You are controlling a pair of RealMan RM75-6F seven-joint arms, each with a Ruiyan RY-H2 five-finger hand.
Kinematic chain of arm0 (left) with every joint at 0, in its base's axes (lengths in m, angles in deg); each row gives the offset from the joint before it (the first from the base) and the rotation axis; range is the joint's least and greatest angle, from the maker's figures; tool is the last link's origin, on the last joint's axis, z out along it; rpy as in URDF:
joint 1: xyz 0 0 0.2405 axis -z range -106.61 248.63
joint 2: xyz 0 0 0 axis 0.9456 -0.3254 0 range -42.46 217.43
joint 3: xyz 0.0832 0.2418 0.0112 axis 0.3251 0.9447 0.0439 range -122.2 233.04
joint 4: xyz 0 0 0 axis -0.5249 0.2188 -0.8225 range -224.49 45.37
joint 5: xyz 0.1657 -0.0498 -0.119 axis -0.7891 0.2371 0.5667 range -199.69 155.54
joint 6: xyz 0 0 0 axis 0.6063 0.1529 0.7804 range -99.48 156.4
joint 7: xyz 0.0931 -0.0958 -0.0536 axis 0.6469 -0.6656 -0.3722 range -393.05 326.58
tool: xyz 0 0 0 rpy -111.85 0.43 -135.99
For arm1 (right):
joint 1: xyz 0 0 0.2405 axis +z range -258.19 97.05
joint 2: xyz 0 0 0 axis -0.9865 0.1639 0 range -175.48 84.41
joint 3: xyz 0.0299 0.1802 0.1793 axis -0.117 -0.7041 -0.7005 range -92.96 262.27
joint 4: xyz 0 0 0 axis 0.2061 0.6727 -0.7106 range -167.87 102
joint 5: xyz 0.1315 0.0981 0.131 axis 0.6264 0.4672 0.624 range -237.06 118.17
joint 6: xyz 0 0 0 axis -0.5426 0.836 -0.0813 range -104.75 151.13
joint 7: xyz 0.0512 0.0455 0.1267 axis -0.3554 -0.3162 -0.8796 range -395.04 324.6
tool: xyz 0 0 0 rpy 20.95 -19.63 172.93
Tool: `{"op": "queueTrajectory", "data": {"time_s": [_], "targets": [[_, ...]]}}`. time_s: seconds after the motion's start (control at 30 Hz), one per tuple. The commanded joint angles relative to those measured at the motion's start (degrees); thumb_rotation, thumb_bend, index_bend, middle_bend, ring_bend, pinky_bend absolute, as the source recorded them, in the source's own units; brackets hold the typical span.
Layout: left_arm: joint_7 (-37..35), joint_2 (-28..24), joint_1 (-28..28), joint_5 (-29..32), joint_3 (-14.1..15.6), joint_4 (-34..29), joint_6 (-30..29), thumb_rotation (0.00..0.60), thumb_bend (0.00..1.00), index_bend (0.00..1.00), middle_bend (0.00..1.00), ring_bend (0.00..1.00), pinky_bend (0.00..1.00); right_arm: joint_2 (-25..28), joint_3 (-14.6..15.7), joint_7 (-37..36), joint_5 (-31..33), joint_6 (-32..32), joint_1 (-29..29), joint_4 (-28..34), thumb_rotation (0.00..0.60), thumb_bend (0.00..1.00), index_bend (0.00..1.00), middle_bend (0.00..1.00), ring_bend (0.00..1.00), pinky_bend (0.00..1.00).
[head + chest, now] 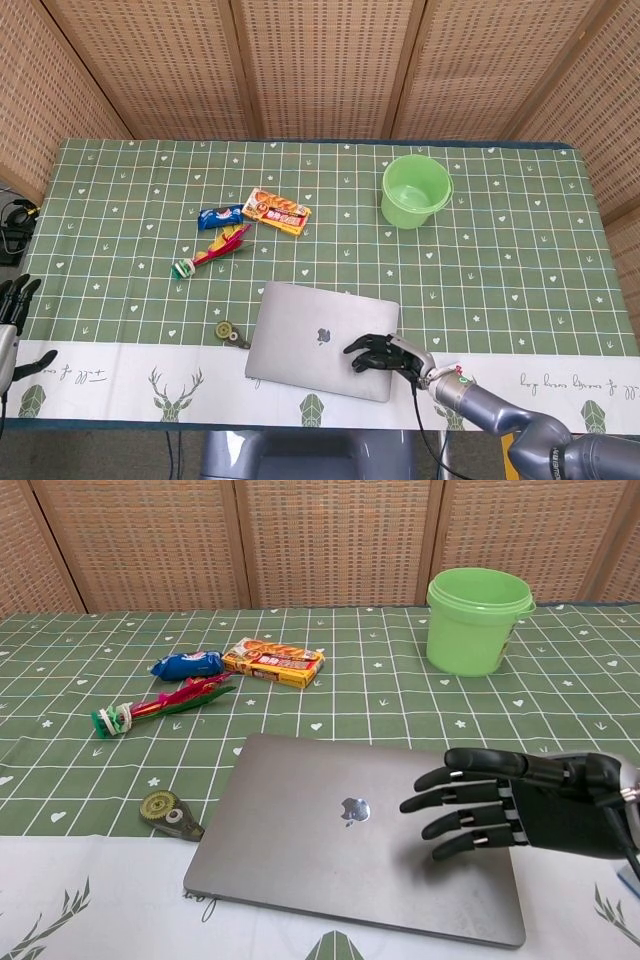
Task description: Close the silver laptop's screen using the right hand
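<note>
The silver laptop [315, 335] [330, 840] lies near the table's front edge with its lid flat down on its base. My right hand [385, 353] [500, 802] rests on the lid's right part, palm down, fingers spread and holding nothing. My left hand [12, 305] shows at the far left edge of the head view, off the table, fingers apart and empty; the chest view does not show it.
A green bucket [415, 190] [478, 620] stands at the back right. An orange snack box [275, 211], a blue packet [220, 216] and a red-green wrapper [212, 252] lie left of centre. A small tape roll [228, 333] [165, 813] sits by the laptop's left edge.
</note>
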Motion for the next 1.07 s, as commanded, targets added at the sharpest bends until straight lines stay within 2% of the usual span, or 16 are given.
{"op": "queueTrajectory", "data": {"time_s": [0.03,0.07,0.17,0.4,0.47,0.6,0.7,0.8,1.07], "targets": [[-0.1,-0.1,-0.1,0.1,-0.1,0.0,-0.2,0.600,0.00,0.00,0.00,0.00,0.00,3.3,-0.4,6.5,-3.3,-9.4,-1.6,2.5,0.500,0.29,0.35,0.23,0.24,0.22],[-0.1,-0.1,-0.1,0.1,-0.2,0.0,-0.3,0.600,0.00,0.00,0.00,0.00,0.00,3.9,-0.3,8.3,-3.8,-11.2,-2.2,2.9,0.537,0.29,0.34,0.17,0.18,0.14],[-0.1,-0.1,-0.1,0.0,-0.1,-0.1,-0.3,0.600,0.00,0.00,0.00,0.00,0.00,4.8,-0.4,18.8,-4.5,-18.7,-5.0,3.2,0.595,0.29,0.28,0.09,0.10,0.02],[0.6,0.1,-0.1,-0.1,0.0,0.0,-0.3,0.600,0.00,0.00,0.00,0.00,0.00,2.4,0.9,43.7,-4.6,-33.3,-12.3,-1.3,0.600,0.25,0.16,0.00,0.02,0.00],[0.8,0.2,-0.1,-0.1,0.0,0.0,-0.2,0.600,0.00,0.00,0.00,0.00,0.00,1.8,1.1,48.5,-4.6,-35.4,-13.3,-2.8,0.600,0.23,0.10,0.00,0.00,0.00],[1.7,0.7,0.1,-0.2,0.2,0.3,0.2,0.600,0.00,0.00,0.00,0.00,0.00,-0.8,1.7,68.6,-4.2,-41.7,-17.2,-7.1,0.600,0.18,0.01,0.00,0.00,0.00],[2.1,0.8,0.1,-0.5,0.3,0.2,0.0,0.600,0.00,0.00,0.00,0.00,0.00,-2.1,2.2,78.4,-4.1,-45.5,-19.6,-9.5,0.600,0.17,0.00,0.00,0.00,0.00],[2.1,0.8,-0.1,-0.6,0.3,0.2,-0.4,0.600,0.00,0.00,0.00,0.00,0.00,-3.6,2.5,86.3,-4.4,-51.2,-22.7,-12.9,0.600,0.16,0.00,0.00,0.00,0.00],[1.7,0.7,-0.2,-0.7,0.3,0.3,-0.7,0.600,0.00,0.00,0.00,0.00,0.00,-5.9,3.0,92.5,-5.9,-58.8,-26.3,-16.8,0.600,0.15,0.00,0.00,0.00,0.00]]}}
